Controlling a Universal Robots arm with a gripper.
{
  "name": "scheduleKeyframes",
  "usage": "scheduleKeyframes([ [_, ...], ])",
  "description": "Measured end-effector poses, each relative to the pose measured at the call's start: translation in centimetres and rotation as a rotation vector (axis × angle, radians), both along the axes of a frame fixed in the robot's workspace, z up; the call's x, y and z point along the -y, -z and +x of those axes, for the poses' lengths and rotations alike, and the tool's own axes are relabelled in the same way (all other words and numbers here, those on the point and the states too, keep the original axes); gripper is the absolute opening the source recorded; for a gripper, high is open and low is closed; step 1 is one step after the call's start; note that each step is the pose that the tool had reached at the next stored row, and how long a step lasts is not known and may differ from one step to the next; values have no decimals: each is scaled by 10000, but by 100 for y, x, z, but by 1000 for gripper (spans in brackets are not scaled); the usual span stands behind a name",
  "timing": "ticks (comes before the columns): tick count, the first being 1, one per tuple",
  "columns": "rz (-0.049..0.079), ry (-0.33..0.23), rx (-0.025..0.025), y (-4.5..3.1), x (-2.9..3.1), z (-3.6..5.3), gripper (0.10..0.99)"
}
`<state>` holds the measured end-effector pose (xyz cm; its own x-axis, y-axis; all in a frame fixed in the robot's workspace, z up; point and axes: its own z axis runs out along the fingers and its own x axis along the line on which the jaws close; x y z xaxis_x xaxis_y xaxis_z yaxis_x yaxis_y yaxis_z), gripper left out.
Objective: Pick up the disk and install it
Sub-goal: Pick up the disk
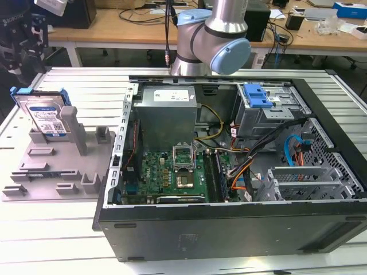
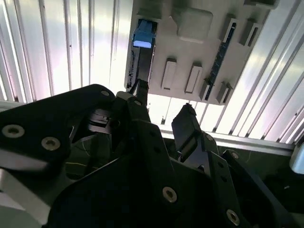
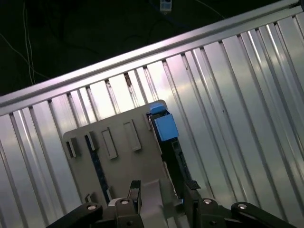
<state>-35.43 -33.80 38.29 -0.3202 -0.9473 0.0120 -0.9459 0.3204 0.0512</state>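
Beneath the claw (image 3: 163, 187), on the tabletop (image 1: 74, 86): the fixture (image 3: 118, 137), with the disk (image 1: 46, 117) upright on edge in a slot along one side. Farther from the claw, toward the exterior view's right: the open computer case (image 1: 229, 220), just beside the fixture.

The disk (image 1: 46, 117) stands on edge in the upper left of my exterior view, tilted slightly back. Its silver-grey body shows a white-and-blue label to the camera, and blue carrier rails frame its top and sides. It rests slotted in the grey fixture (image 1: 54, 180) on the ribbed metal surface (image 1: 74, 229). In both wrist views I see it edge-on, capped in bright blue.
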Motion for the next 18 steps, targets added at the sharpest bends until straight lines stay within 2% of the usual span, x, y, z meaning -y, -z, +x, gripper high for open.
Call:
scheduleKeyframes([
  [6,-1,-50,0,0,0,0,482],
  [12,-2,-1197,18,0,0,0,482],
  [13,-3,-1337,37,0,-1,0,482],
  [15,-8,-1619,116,0,-1,0,482],
  [17,-16,-2020,265,3,-2,1,482],
  [18,-17,-2122,279,5,-5,0,482],
])
